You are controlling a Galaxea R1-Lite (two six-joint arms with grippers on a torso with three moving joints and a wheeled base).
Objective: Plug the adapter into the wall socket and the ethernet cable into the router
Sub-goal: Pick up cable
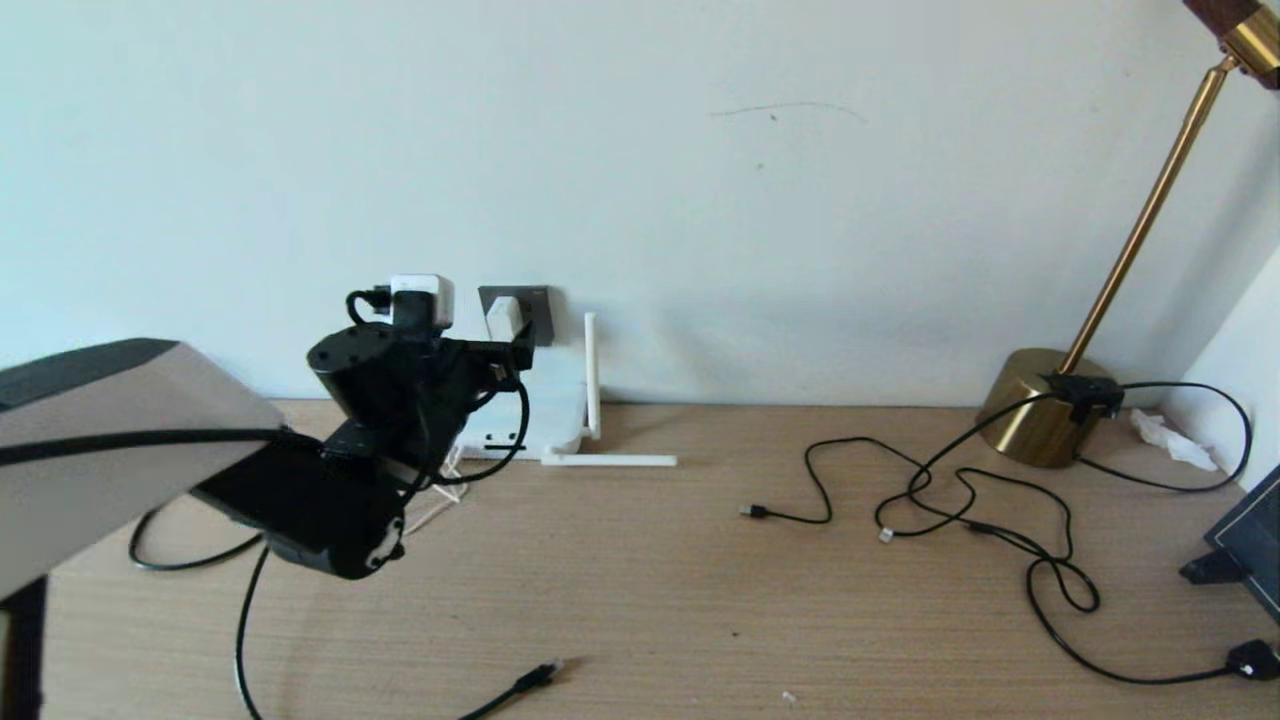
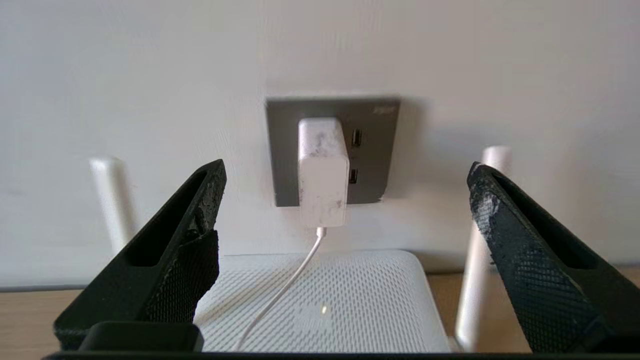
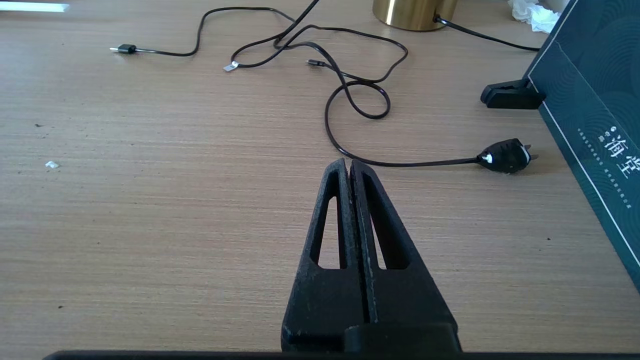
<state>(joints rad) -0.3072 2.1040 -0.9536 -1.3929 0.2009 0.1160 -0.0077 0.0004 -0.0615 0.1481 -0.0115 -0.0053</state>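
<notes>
Adapter (image 2: pixel 323 170) seated in wall socket (image 2: pixel 370 150), thin white cord hanging down over router (image 2: pixel 350 300) just below. Left hand (image 2: pixel 345 220) wide open in front of the adapter, holding nothing, not touching. Ethernet cable (image 1: pixel 525 682) loose on desk (image 1: pixel 700 600), plug well apart from router. Right hand (image 3: pixel 350 167) fully closed, empty, above the desk.

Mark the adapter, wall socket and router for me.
adapter (image 2: pixel 323 170): left wrist view, front face of the white body.
wall socket (image 2: pixel 372 165): left wrist view, grey plate beside the adapter.
router (image 2: pixel 360 300): left wrist view, perforated top.
</notes>
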